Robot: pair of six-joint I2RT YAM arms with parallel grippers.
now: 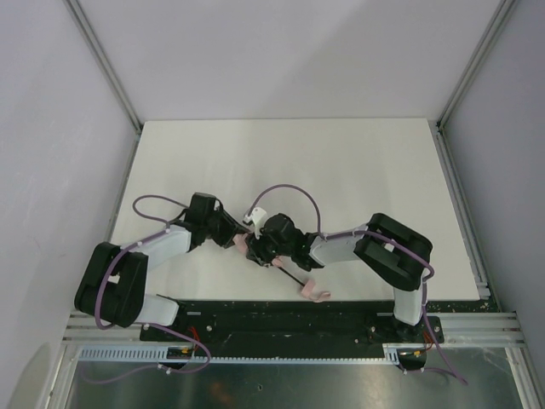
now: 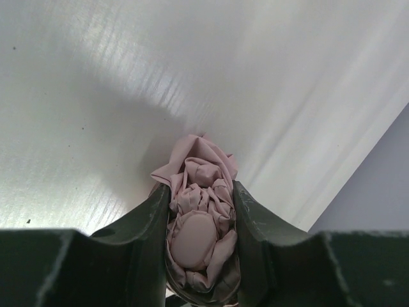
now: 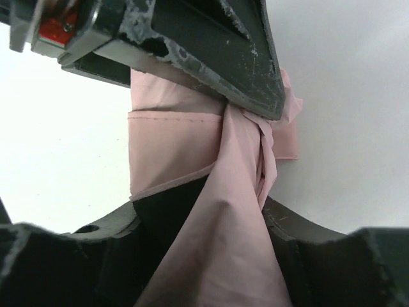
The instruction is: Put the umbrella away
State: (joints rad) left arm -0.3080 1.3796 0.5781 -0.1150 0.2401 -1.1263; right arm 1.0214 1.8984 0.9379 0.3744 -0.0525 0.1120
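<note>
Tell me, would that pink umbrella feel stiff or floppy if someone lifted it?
The umbrella has cloth crumpled into soft folds, so it would probably flop and squash. Its thin black shaft likely stays stiff. The small handle suggests it is fairly light.

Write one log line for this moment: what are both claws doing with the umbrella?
left claw: clamped on bunched umbrella | right claw: umbrella between jaws, grip unclear | handle: free, at near edge of table
</note>
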